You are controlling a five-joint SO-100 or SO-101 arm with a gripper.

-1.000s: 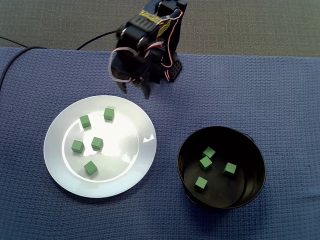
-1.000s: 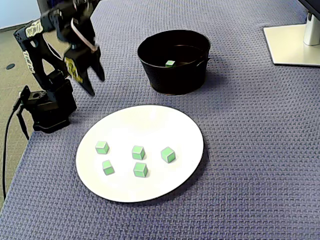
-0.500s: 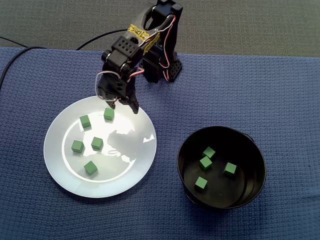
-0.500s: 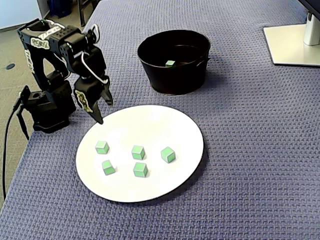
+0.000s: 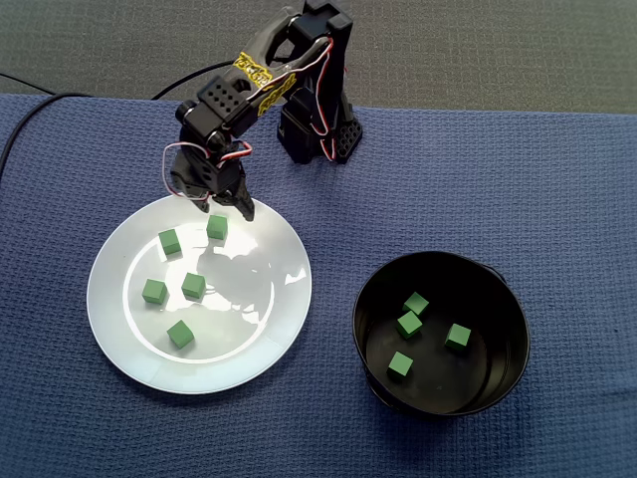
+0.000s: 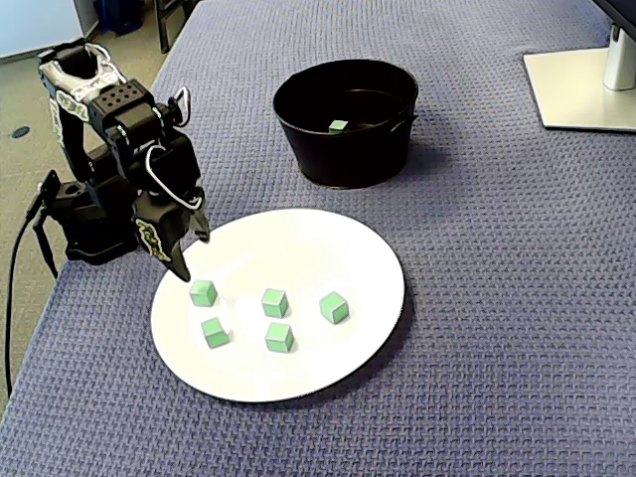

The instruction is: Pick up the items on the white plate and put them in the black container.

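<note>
Gripper (image 5: 227, 211) is empty, jaws apart and pointing down over the far edge of the white plate (image 5: 269, 299), the edge nearest the arm's base. Its tips hang just above the green cube (image 5: 217, 227) lying closest to that edge. In the side-on fixed view one tip comes down just beside that cube, and I cannot tell whether it touches. Nothing is clamped yet.

Working outward, four more cubes (image 5: 193, 286) lie on the plate, spread toward its left and near parts, none touching another. That makes five on the plate in all. The black container (image 6: 343, 159) stands on the blue cloth surface (image 5: 498, 179), to the right of the plate in the view from above and well apart from it. I count four green pieces (image 5: 408, 324) on its floor.

By my reckoning the job is a little under half done: four in, five to go. The grasp on the fifth piece is lined up but not yet made.
</note>
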